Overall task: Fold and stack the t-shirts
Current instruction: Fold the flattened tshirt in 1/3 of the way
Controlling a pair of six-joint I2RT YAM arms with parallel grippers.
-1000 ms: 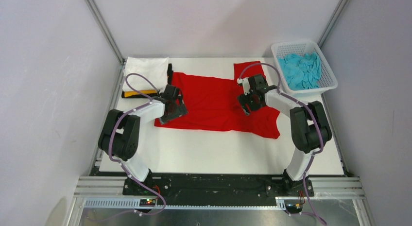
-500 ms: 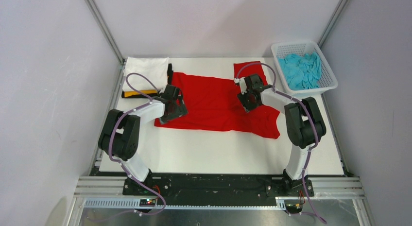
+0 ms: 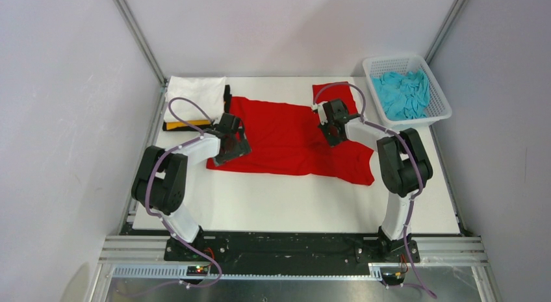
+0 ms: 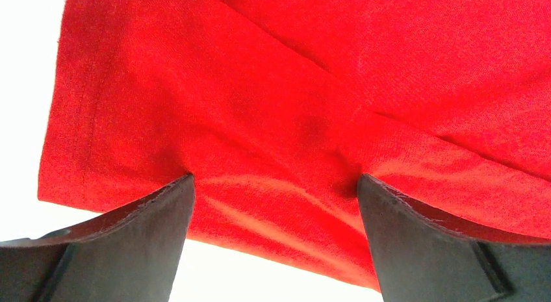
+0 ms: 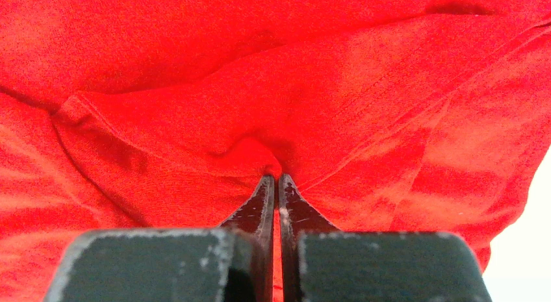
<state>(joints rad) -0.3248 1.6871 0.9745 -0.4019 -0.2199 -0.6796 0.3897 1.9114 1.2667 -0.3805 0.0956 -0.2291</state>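
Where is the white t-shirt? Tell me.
In the top view, the white t-shirt lies folded at the far-left corner of the table, left of the red t-shirt.

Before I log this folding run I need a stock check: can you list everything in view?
red t-shirt: one, bright red, spread flat across the far middle of the table
white t-shirt: one, white, folded, on top of the pile at the far left corner
yellow-orange t-shirt: one, only its edge shows under the white one
black t-shirt: one, only a dark edge shows at the pile's side
turquoise t-shirt: one, crumpled in the basket
basket: one, white mesh, far right corner
table: one, white
left gripper: open, fingers on the red shirt's left part
right gripper: shut, pinching a fold of the red shirt's right part
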